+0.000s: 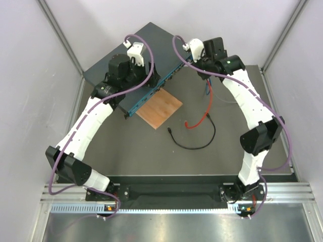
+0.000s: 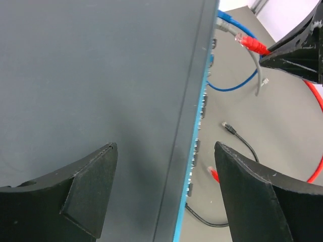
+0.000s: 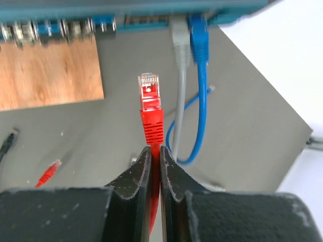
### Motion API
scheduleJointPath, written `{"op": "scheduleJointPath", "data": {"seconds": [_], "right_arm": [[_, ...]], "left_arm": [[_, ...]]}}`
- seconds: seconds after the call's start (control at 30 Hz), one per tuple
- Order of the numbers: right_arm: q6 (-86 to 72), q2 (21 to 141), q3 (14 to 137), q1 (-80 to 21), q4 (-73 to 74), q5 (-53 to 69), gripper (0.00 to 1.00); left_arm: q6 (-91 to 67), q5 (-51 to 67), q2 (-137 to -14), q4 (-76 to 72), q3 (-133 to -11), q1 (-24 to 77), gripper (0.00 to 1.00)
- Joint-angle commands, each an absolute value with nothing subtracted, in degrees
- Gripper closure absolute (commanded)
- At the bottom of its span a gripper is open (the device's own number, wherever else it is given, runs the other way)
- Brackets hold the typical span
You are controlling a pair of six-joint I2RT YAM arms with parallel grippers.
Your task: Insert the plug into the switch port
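Grey surface, switch at far-left corner. Left claw spread over switch top. Right claw pinching red plug near ports.

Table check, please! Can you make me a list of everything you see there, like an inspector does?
Surface: grey table.
Job's things: switch is raised well above the table at the back; red plug points at its sockets, not in yet.
Clutter: wooden board by the switch's front edge.
Grippers: left gripper open, straddling the switch's front edge; right gripper shut on the red cable just behind the plug.
Cables: grey cable and blue cable plugged in; black cable loose on the table.
Surroundings: white walls, metal frame.
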State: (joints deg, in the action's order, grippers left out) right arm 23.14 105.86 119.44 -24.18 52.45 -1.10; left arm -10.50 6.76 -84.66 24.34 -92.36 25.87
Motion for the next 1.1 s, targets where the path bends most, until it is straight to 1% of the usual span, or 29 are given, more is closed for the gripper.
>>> {"op": "scheduleJointPath", "data": {"seconds": [0.0,0.23,0.73,1.07], "right_arm": [[22.1,109.1,125.9,-23.8,56.0,1.1,1.0],[20.0,112.9,130.3,-24.0,57.0,1.0,1.0],[19.4,115.7,132.6,-24.4,53.1,-2.4,1.0],[19.4,116.3,133.1,-24.3,51.5,-2.3,1.0]], "left_arm": [[-13.3,6.9,-84.2,23.3,-91.8,24.8,0.18],[-14.1,7.2,-83.9,22.3,-91.3,23.6,0.18],[-14.9,8.3,-83.2,21.4,-89.0,22.9,0.18],[-15.8,9.1,-83.4,20.7,-88.4,22.5,0.18]]}}
